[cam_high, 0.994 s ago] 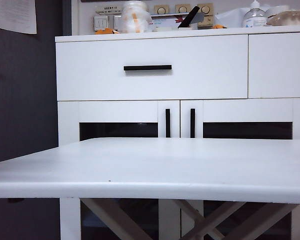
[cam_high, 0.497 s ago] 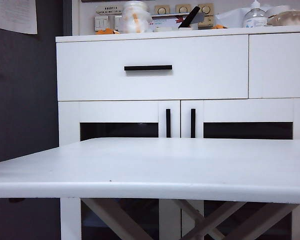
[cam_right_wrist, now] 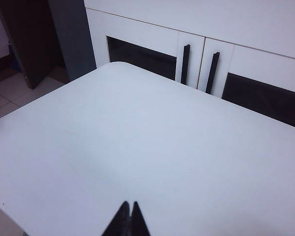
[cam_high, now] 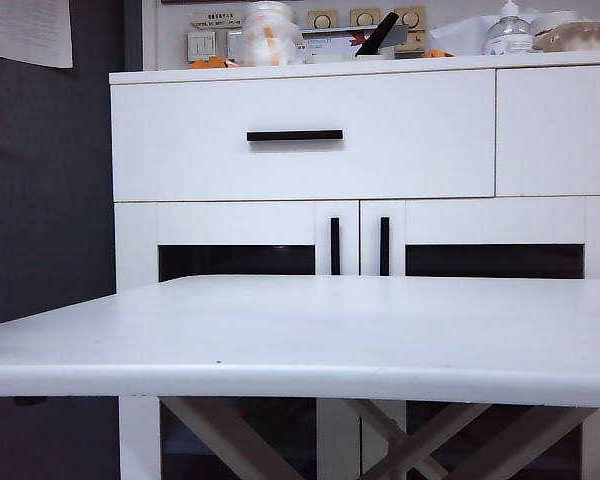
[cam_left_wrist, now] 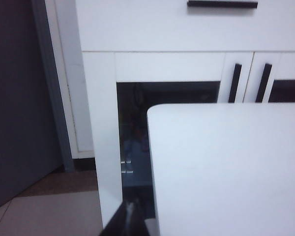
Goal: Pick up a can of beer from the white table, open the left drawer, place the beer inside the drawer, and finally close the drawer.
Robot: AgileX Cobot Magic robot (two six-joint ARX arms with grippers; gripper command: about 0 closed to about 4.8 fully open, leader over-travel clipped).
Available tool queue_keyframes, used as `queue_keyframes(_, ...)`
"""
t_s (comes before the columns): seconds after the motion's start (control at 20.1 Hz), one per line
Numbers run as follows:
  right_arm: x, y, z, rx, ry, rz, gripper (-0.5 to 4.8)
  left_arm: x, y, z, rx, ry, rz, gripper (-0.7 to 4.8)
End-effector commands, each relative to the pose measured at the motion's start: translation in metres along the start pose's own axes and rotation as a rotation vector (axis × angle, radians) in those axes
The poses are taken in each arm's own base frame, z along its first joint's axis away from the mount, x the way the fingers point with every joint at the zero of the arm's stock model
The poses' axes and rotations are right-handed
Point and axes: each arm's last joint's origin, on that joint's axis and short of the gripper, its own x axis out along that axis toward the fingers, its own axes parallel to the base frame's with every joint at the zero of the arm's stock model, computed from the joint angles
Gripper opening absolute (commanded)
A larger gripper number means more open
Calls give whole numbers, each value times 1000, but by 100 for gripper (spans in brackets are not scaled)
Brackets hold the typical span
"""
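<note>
Both grippers are clenched shut and hold nothing. In the left wrist view, the left gripper [cam_left_wrist: 129, 216] shows only as dark fingertips pressed together, hanging beside the left edge of the white table [cam_left_wrist: 226, 167], above a tiled floor [cam_left_wrist: 44, 211]. In the right wrist view, the right gripper [cam_right_wrist: 128, 219] also shows as two dark tips touching each other, poised over the tabletop, near one edge of it. Neither gripper appears in the exterior view.

From the exterior view, the white table fills the lower half, a plain top with a rounded edge on crossed white legs [cam_high: 420, 440]. Behind it stands a white cabinet [cam_high: 135, 240]. Its left drawer [cam_high: 400, 135] is fully closed, its front flush with the cabinet, and a horizontal black bar handle [cam_high: 294, 135] sits at its centre. A narrower drawer front [cam_high: 558, 130] lies to the right of it. Below are two doors with vertical black handles [cam_high: 335, 245] set side by side. Assorted clutter lines the cabinet top, including a clear plastic bottle [cam_high: 508, 32].

No can of beer shows in any view.
</note>
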Motion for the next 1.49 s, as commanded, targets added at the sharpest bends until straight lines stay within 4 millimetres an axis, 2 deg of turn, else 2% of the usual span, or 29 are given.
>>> queue_keyframes(0.05, -1, 0, 2, 2, -14, 0, -5, 0, 0, 1, 9, -1, 5, -6)
queue_keyframes(0.25, -1, 0, 2, 2, -14, 0, -5, -1, 6, -1, 27, 17, 196, -6)
queue_keyframes(1.09, 2, -1, -3, 5, -10, -14, -5, -1, 5, -1, 27, 18, 177, -4)
queue_keyframes(1.24, 8, -11, -17, 30, -63, -153, -5, -1, 5, -1, 27, 18, 177, -4)
queue_keyframes(1.34, 17, -24, -37, 38, -160, -293, -5, -1, 5, -1, 27, 18, 175, -4)
queue_keyframes(1.49, 25, -34, -69, 44, -187, -364, -5, -1, 5, -1, 27, 18, 176, -4)
